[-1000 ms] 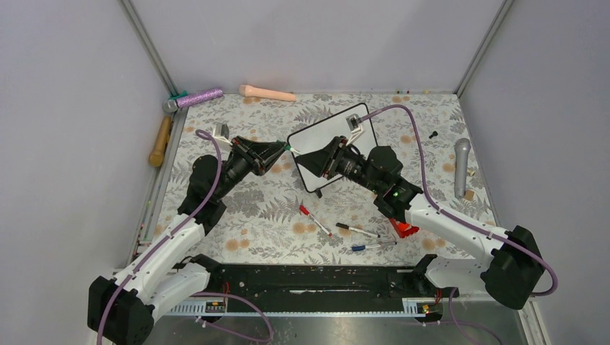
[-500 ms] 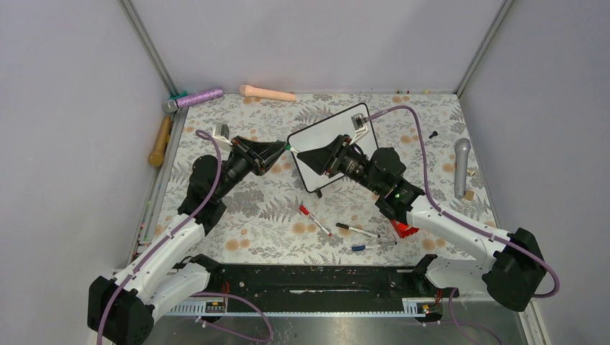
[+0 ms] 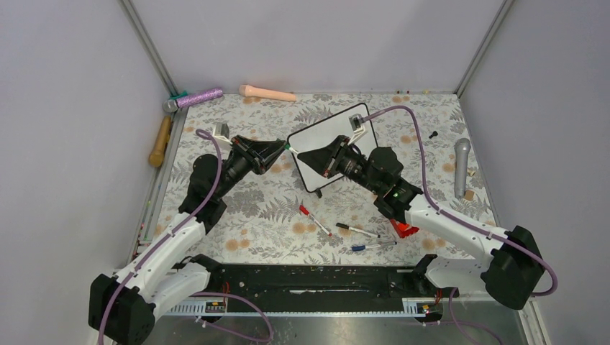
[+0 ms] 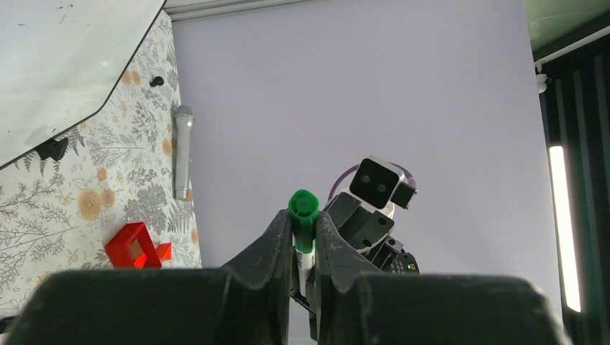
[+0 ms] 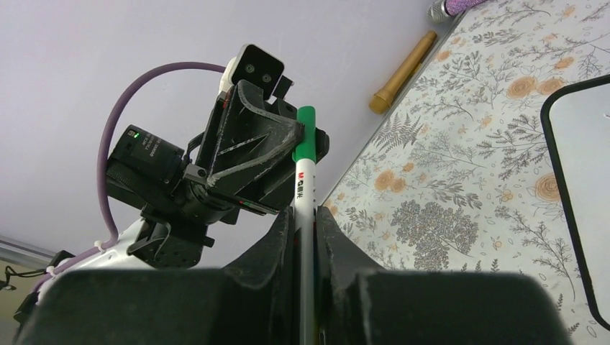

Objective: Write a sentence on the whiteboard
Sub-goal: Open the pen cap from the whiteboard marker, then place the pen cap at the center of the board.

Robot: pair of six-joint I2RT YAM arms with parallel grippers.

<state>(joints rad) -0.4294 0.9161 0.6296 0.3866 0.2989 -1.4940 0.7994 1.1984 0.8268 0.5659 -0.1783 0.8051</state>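
The left gripper (image 4: pixel 303 224) is clamped on the green cap end of a marker (image 5: pixel 305 183). The right gripper (image 5: pixel 305 219) meets it tip to tip and is clamped on the same marker's white barrel. The whiteboard (image 3: pixel 325 131) sits on the counter (image 3: pixel 273 208) beneath the right gripper, just beyond the left gripper's tip.

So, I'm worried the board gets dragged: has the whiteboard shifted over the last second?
No. The whiteboard sits at the same spot and angle as before, judged against the pink cylinder by the back wall.
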